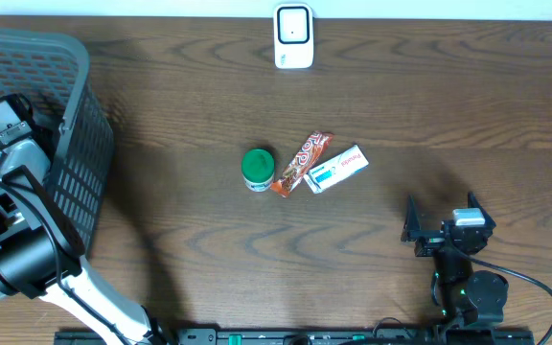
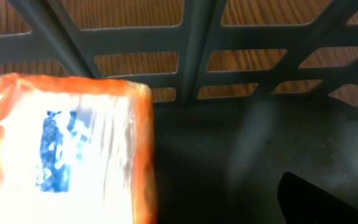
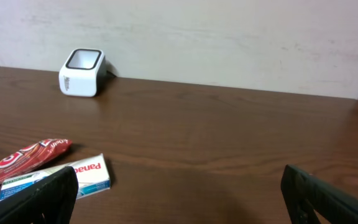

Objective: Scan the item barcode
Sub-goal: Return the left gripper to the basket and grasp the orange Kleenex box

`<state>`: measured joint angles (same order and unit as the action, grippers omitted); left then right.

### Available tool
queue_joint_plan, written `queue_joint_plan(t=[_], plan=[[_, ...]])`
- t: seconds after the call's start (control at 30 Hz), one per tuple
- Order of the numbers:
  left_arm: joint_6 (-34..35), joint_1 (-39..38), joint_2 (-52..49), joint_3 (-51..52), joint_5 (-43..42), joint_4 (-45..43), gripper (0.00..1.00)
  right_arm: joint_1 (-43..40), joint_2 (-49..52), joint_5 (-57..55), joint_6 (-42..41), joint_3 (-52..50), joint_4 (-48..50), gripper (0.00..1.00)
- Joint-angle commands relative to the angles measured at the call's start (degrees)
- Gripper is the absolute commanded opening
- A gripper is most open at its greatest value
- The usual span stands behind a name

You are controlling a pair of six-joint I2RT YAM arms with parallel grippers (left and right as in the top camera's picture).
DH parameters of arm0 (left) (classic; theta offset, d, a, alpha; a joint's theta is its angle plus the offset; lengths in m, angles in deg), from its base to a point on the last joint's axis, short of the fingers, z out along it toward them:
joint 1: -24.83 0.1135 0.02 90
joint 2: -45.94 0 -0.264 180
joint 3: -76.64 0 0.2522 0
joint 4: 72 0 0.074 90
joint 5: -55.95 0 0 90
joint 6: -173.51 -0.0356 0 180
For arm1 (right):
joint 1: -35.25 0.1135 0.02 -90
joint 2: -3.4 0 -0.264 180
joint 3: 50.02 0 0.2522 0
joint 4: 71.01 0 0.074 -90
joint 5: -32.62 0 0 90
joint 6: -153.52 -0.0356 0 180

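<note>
The white barcode scanner [image 1: 293,36] stands at the table's far edge, also in the right wrist view as scanner [image 3: 82,73]. Mid-table lie a green-lidded can [image 1: 258,169], a red wrapper [image 1: 302,163] and a white box [image 1: 337,169]. My right gripper [image 1: 441,218] rests to their right, open and empty; in its wrist view the right gripper [image 3: 182,205] faces bare table and the wall, with the box [image 3: 61,179] and wrapper [image 3: 23,160] off to the left. My left gripper [image 2: 179,190] hangs open inside the grey basket [image 1: 65,115], beside an orange-edged white packet [image 2: 67,149]. Only one of its fingers [image 2: 328,202] shows.
The basket fills the table's left end, and its slatted wall [image 2: 191,56] rises just ahead of the left gripper. The left arm [image 1: 17,230] reaches over the basket's near side. Bare wood lies between the items and the scanner.
</note>
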<state>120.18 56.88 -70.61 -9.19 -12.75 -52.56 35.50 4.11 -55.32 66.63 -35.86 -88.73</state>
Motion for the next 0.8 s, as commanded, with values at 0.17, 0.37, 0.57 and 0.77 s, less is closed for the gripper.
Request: queue_joint_plan(t=[0.17, 0.37, 0.57, 0.77], plan=[[1.11, 0.76, -2.38, -0.02, -1.14, 0.68, 0.59, 0.59, -0.26, -0.09, -0.90, -0.09, -0.15, 0.99], [-2.56, 0.79, -0.55, -0.02, -1.11, 1.33, 0.24, 0.59, -0.26, -0.09, -0.90, -0.09, -0.15, 0.99], [-4.04, 0.76, 8.96, -0.02, -1.16, 4.68, 0.21, 0.59, -0.26, -0.09, -0.90, -0.09, -0.15, 0.99], [-4.00, 0.72, 25.35, -0.02, -1.20, 10.38, 0.21, 0.59, -0.26, -0.09, -0.90, -0.09, -0.15, 0.99]])
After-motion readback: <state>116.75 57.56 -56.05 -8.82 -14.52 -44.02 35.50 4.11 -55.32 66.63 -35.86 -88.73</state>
